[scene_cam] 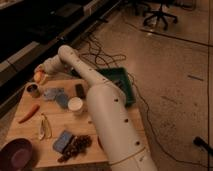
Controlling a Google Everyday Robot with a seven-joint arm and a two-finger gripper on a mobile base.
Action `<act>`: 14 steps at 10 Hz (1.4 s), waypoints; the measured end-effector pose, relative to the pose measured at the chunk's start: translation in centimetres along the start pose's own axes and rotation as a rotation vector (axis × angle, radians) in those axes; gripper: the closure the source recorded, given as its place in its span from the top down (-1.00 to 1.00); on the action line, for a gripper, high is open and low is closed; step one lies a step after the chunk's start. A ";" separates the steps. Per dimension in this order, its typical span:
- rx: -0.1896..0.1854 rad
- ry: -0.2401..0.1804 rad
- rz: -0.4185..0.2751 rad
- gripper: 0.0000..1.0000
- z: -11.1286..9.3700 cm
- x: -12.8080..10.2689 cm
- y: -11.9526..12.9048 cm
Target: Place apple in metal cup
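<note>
Jaws around apple (pixel 38 76), near metal cup (pixel 33 90)

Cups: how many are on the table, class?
2. The metal cup stands near the table's far left corner, close by the tool holding the apple; the white cup stands mid-table beside the arm. The arm may hide others.

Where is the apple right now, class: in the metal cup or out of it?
Out. The apple is at the pincer, just beyond the upright metal cup, not inside it.
</note>
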 end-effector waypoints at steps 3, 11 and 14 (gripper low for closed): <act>0.017 0.000 0.014 -1.00 1.5 -0.6 -0.2; 0.025 0.025 0.038 -1.00 5.8 -1.6 -0.5; 0.021 0.027 0.064 -1.00 6.5 -0.9 -0.5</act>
